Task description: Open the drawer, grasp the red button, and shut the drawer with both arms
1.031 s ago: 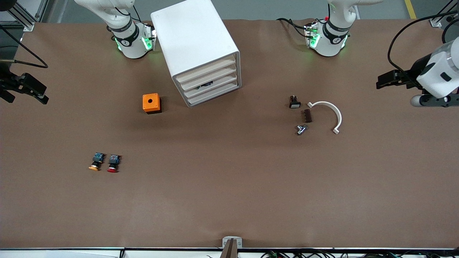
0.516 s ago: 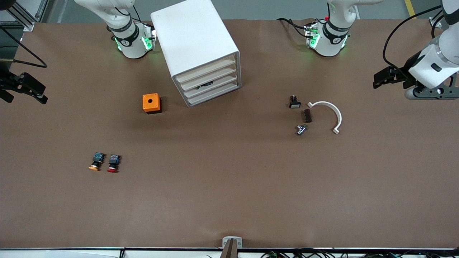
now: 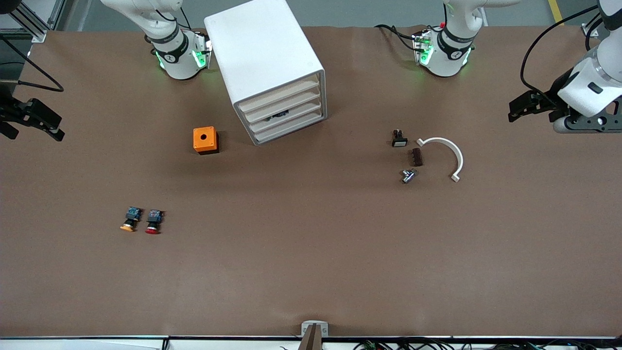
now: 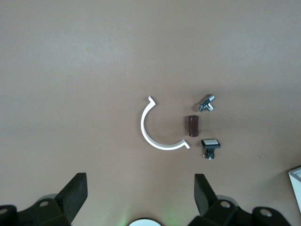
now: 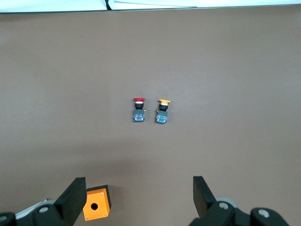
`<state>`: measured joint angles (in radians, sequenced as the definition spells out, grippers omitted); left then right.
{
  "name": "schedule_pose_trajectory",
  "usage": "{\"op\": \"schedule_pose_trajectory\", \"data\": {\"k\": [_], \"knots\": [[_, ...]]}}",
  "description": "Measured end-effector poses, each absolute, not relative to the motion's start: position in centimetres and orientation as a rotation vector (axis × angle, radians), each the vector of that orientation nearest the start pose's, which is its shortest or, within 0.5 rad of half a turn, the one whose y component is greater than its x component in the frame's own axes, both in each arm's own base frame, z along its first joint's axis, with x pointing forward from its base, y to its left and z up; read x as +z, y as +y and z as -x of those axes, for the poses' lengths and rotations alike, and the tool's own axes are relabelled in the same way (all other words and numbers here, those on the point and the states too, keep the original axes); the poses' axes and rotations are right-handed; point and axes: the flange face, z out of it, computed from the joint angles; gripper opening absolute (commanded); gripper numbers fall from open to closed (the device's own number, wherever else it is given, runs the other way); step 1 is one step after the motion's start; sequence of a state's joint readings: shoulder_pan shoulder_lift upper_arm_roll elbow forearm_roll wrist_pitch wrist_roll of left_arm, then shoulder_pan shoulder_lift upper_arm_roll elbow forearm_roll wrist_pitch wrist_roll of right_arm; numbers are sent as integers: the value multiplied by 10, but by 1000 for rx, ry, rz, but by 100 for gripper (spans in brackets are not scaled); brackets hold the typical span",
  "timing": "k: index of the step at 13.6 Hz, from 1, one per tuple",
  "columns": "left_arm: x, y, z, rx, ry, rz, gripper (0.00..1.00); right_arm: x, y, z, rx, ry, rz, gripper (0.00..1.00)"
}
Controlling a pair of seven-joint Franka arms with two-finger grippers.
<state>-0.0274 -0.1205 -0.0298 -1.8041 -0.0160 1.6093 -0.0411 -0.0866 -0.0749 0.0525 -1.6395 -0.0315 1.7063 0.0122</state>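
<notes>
**A:** Where's the white boxy cabinet [image 3: 265, 63]?

**B:** Between the two arm bases, and its shallow white second drawer [image 3: 283, 103] counting down sits flush, shut like the three others.

**A:** And the button?

**B:** The small red-capped push button with black body and blue rear block [image 3: 153, 221] lies on the brown table, toward the right arm's end, just beside its orange-capped twin [image 3: 130, 219]. The orange cube with a round hole [image 3: 205, 140] lies farther from the camera, near the cabinet.

**A:** Grippers?

**B:** Left gripper [image 4: 140, 193] hangs over the left arm's end, fingers wide apart, empty, looking down at a white curved plastic arc [image 4: 157, 127]. Right gripper [image 5: 139, 197] is up over the right arm's end, fingers spread, holding nothing.
</notes>
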Motion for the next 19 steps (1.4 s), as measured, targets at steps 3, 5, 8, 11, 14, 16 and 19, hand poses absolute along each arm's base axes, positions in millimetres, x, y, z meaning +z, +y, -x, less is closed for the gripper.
{"op": "schedule_pose_trajectory", "data": {"k": [3,5,8,11,14,16,19], "knots": [[598,-30,-513,45,17,3152,100,646,-20,-544,-224,70,3170,100],[613,-29,-513,-4,14,3154,100,646,-20,-544,-224,70,3171,100],[629,-33,-513,-56,26,3155,100,646,-20,-544,-224,70,3171,100],[630,-38,-513,-56,40,3154,100,646,-20,-544,-224,69,3171,100],[628,-46,-510,-20,65,3151,100,646,-20,-544,-224,69,3171,100],[627,-52,-509,-14,80,3149,100,646,-20,-544,-224,69,3171,100],[628,-53,-510,-18,81,3149,100,646,-20,-544,-224,69,3172,100]]}}
